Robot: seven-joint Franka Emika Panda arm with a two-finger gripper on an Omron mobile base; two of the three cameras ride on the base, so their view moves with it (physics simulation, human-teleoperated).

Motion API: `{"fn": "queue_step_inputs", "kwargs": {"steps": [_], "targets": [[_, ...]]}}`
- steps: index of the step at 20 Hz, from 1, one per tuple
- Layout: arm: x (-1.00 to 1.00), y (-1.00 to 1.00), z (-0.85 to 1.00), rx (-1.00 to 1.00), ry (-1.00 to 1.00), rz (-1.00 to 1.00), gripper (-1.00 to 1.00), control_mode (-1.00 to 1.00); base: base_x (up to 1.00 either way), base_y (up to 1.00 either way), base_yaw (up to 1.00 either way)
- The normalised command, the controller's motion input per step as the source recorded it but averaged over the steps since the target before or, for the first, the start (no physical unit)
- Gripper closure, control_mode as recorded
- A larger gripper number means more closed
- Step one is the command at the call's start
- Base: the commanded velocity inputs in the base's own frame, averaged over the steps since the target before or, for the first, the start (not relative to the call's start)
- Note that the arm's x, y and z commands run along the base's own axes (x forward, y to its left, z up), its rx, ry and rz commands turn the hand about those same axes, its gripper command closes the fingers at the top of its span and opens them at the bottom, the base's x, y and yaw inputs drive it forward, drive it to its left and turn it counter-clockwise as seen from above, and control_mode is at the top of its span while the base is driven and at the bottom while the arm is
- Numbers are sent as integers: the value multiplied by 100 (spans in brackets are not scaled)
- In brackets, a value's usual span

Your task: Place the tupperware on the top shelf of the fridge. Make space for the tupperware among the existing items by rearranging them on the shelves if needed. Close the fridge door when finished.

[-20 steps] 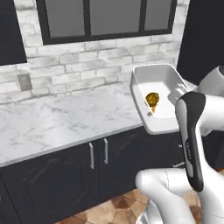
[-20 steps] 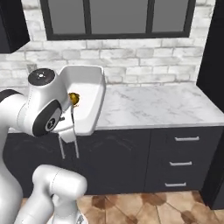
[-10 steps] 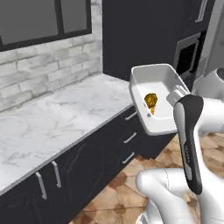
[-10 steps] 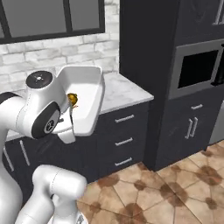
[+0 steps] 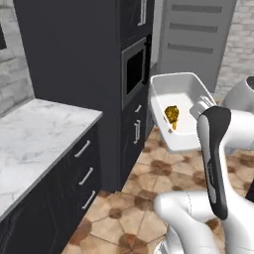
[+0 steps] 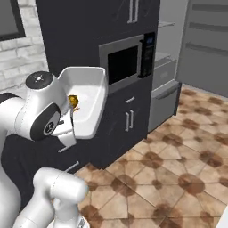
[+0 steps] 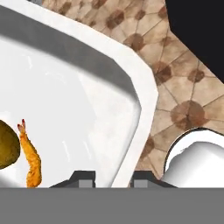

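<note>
Tupperware: white tub, held aloft by its rim; gripper clamped on rim. Contents: round olive-brown food lump, orange fried shrimp. Fridge open, beyond.

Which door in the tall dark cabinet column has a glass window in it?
The microwave door, with its dark window; the cabinet doors below it are solid with bar handles.

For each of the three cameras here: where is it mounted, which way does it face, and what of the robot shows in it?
Left base view: on the base, behind the arm's left, facing the microwave column and open fridge door; white arm at lower right carries the tupperware.
Right base view: behind the arm's right, facing the microwave and fridge; arm at lower left.
Hand view: on the hand, looking along the gripper clamped on the tub's rim, floor beyond.
All share the tupperware.
</note>
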Motion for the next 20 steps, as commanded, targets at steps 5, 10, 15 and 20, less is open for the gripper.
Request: {"fn": "queue_step_inputs", "kwargs": {"steps": [5, 10, 15, 20], "targets": [[0, 0, 0, 0, 0, 0, 100, 100, 98, -100, -20], [0, 0, 0, 0, 0, 0, 100, 100, 100, -100, 4], [0, 0, 0, 0, 0, 0, 100, 100, 100, -96, 37], [0, 0, 0, 0, 0, 0, 100, 100, 100, -94, 34]]}}
